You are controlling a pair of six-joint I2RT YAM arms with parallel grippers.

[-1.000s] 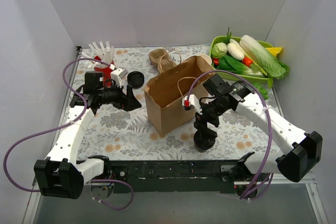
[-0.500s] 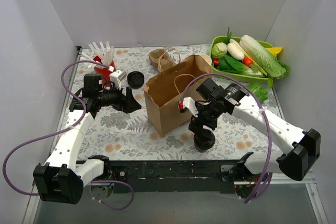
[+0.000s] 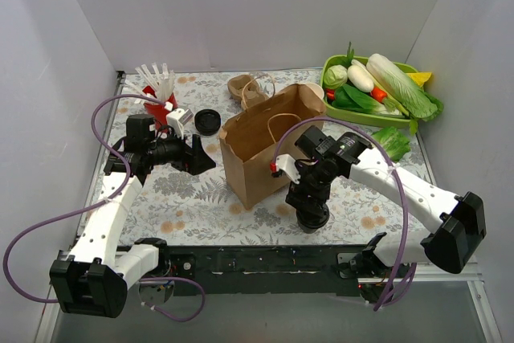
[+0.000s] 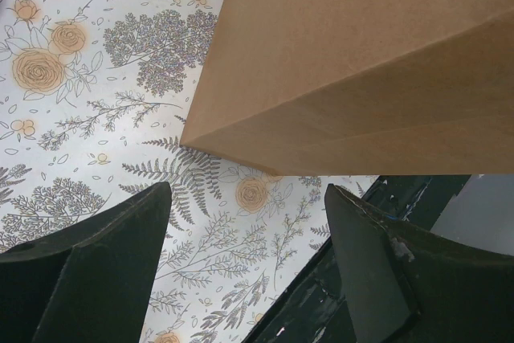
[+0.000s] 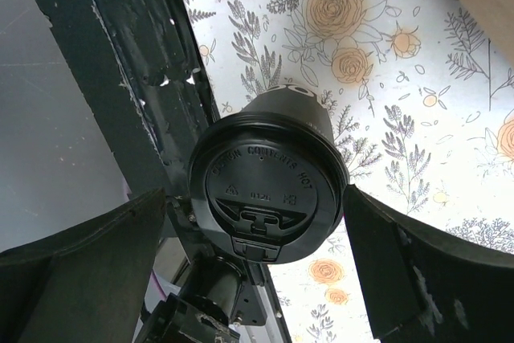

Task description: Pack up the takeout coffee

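The takeout coffee (image 3: 312,216) stands near the table's front edge, just right of the brown paper bag (image 3: 261,146). Its round black lid (image 5: 269,190) fills the right wrist view, and the cup's side looks dark there. My right gripper (image 3: 309,198) hangs over it, open. Its fingers (image 5: 104,255) flank the lid, and I see no firm contact. My left gripper (image 3: 201,154) is open and empty left of the bag, facing the bag's lower corner (image 4: 241,138). The tan pulp carrier (image 3: 245,88) lies behind the bag. A loose black cup (image 3: 207,121) lid lies near the left gripper.
A red cup of white straws (image 3: 159,90) stands at the back left. A green basket of vegetables (image 3: 373,86) fills the back right corner. The black front rail (image 3: 265,259) runs right beside the coffee. White walls close in three sides.
My right gripper has shifted a little left and down, closer over the coffee lid. The left arm has barely moved, and both grippers stay open.
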